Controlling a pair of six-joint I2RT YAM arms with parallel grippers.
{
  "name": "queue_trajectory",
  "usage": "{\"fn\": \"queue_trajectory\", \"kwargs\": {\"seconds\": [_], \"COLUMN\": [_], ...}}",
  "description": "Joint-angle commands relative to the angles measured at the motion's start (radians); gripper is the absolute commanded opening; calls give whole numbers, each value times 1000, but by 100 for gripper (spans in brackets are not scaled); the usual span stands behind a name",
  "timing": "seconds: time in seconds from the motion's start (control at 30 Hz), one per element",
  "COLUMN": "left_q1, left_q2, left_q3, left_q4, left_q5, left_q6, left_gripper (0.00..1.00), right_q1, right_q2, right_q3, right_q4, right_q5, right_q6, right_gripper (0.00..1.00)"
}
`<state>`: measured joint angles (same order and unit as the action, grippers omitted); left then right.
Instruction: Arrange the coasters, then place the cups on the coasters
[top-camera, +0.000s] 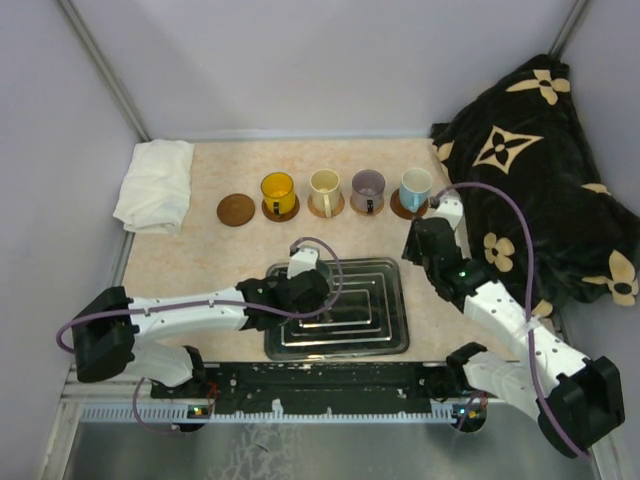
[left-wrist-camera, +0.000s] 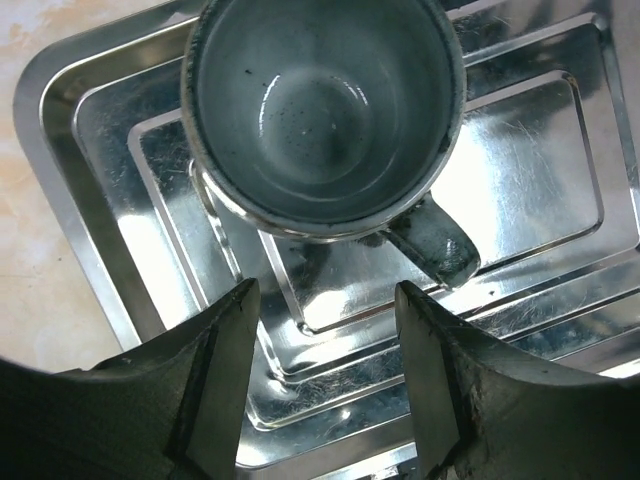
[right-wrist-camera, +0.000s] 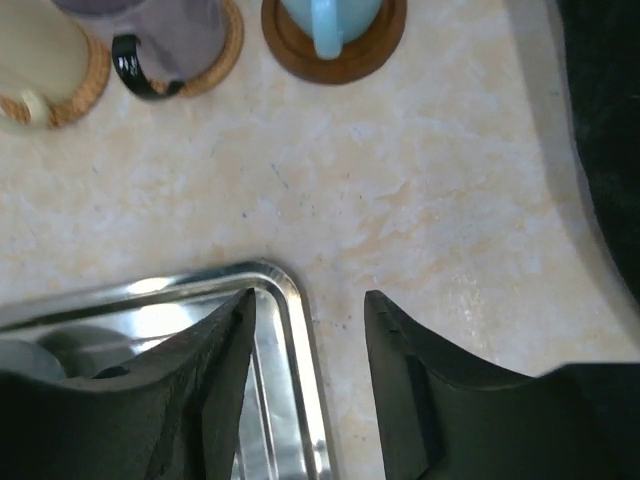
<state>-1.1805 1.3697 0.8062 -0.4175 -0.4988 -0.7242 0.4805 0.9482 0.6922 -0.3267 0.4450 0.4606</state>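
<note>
Left gripper (left-wrist-camera: 325, 292): jaws apart, nothing between them. It hangs over the ridged rectangular metal tray (left-wrist-camera: 560, 150), which sits mid-table by the near edge.

Grey cup (left-wrist-camera: 325, 110): small, handled, upright, mouth up. It stands in the tray just ahead of the left fingertips, not touching them. In the wrist view its handle points back toward the right-hand finger.

Right gripper (right-wrist-camera: 308, 300): jaws apart and empty, above the tray's far right corner and bare table, apart from the grey cup.

Along the far edge of the table runs a row of thin round brown wood-like discs. The empty coaster (top-camera: 236, 210) lies at the left end. The other four coasters (right-wrist-camera: 385, 45) carry the orange-yellow cup (top-camera: 278, 188), cream cup (top-camera: 325, 185), purple cup (top-camera: 367, 185) and light blue cup (top-camera: 415, 184).

Judgement: the left arm is nearer both the grey cup and the empty coaster. The coming move is probably a short advance onto the cup's near rim, keeping off the handle, then a carry toward the far left.
</note>
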Motion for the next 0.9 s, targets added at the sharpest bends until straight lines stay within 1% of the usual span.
{"fn": "queue_trajectory", "kwargs": {"seconds": [0.0,0.1,0.27,0.4,0.53,0.7,0.87], "left_q1": [-6,-7,-6,-6,-8,-15,-21], "left_q2": [-42,-43,-41,-67,-114,-171,-203], "left_q3": [-3,2,10,9,-3,-28,-43], "left_q4": [-69,-134,-212,-237,-254,-274,-320], "left_q5": [-58,-108,-176,-184,-161,-147,-157], "left_q6": [-74,-125,-191,-216,-241,-267,-312], "left_gripper": [63,64,66,66,66,67,67], "right_q1": [84,179,303,406,457,519,568], "right_q2": [-29,-19,31,91,163,251,318], "right_q3": [-29,-34,-39,-27,-6,39,75], "right_q4": [-28,-55,-59,-35,-8,20,47], "right_q5": [-31,-28,-62,-62,-61,-72,-96], "right_q6": [8,5,10,14,28,27,15], "right_gripper": [42,34,31,29,27,11,6]}}
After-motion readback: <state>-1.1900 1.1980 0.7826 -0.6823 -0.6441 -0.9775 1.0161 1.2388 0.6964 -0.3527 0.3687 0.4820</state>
